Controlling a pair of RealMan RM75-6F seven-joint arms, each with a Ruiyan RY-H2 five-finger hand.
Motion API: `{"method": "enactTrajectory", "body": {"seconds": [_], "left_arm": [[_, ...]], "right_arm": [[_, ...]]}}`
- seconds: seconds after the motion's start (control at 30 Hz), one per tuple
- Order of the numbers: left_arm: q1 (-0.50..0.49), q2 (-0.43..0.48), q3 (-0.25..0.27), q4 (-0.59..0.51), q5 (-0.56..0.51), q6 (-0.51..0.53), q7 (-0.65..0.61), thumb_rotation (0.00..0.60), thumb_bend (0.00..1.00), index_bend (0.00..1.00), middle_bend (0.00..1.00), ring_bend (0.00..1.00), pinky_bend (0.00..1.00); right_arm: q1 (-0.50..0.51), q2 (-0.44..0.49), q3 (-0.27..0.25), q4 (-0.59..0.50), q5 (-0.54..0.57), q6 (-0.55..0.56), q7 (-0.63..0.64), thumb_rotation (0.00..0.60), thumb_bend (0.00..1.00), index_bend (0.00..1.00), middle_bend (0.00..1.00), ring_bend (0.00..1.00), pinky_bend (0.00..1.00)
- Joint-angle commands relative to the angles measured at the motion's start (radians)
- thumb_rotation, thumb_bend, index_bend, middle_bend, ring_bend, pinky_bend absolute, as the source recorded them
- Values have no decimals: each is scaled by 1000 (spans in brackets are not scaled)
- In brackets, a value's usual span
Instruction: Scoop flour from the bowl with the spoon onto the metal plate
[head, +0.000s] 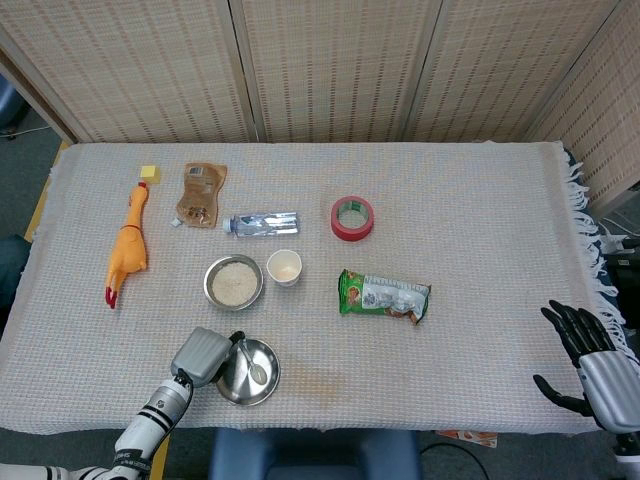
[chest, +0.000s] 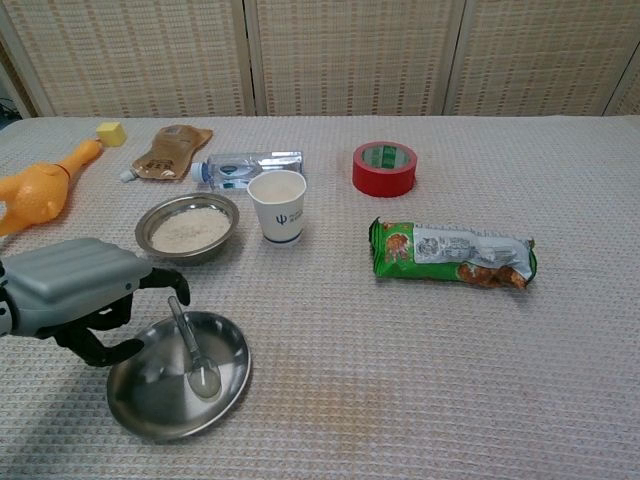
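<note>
Lying in the plate (chest: 150, 405), the spoon (chest: 193, 352) sat at three o'clock of the left hand (chest: 75, 295), whose fingers were spread, holding nothing.

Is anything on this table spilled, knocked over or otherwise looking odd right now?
No flour shows on the cloth. The clear plastic bottle lies on its side. The metal spoon rests in the round metal plate, its handle propped on the rim beside the left hand.
</note>
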Motion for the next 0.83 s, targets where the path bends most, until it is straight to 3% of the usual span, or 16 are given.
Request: {"method": "enactTrajectory", "body": {"seconds": [0.03, 0.13, 0.23, 0.27, 0.33, 0.4, 0.5, 0.57, 0.67, 0.83], "left_arm": [[7, 59, 0, -67, -13, -5, -27, 600, 407, 72, 1000, 1000, 1000], [32, 133, 6, -125, 36, 18, -99, 600, 408, 39, 1000, 1000, 1000], [101, 221, 30, -155, 196, 97, -279, 600, 407, 33, 987, 951, 991], [139, 254, 50, -141, 291, 147, -387, 600, 407, 26, 915, 857, 938], [199, 296, 91, -82, 440, 237, -579, 600, 407, 11, 702, 631, 739], [272, 325, 136, 28, 561, 362, -786, 600, 406, 0, 366, 292, 411], [390, 310, 154, 196, 584, 525, -953, 600, 404, 0, 126, 62, 219], [457, 280, 142, 292, 543, 586, -1033, 600, 401, 0, 46, 4, 158], [489, 292, 142, 366, 519, 577, -1067, 600, 399, 0, 23, 0, 117], [500, 300, 103, 394, 498, 566, -1107, 600, 398, 0, 12, 0, 111]], "right_arm": [[-1, -1, 1, -1, 0, 2, -3, 600, 177, 0, 0, 0, 0], [-3, 0, -1, -3, -4, 4, -5, 600, 177, 0, 0, 0, 0], [-5, 0, -3, -5, -8, 8, -10, 600, 177, 0, 0, 0, 0], [-6, 0, -3, -6, -8, 8, -14, 600, 177, 0, 0, 0, 0], [-7, -2, -2, -7, -5, 6, -22, 600, 177, 0, 0, 0, 0], [-7, -4, -1, -12, 3, -2, -39, 600, 177, 0, 0, 0, 0], [-7, -9, -1, -24, 21, -19, -82, 600, 177, 0, 0, 0, 0], [-7, -12, 1, -33, 32, -30, -112, 600, 177, 0, 0, 0, 0], [-3, -17, 2, -39, 40, -45, -136, 600, 177, 0, 0, 0, 0], [-3, -25, 3, -52, 49, -54, -172, 600, 177, 0, 0, 0, 0]]}}
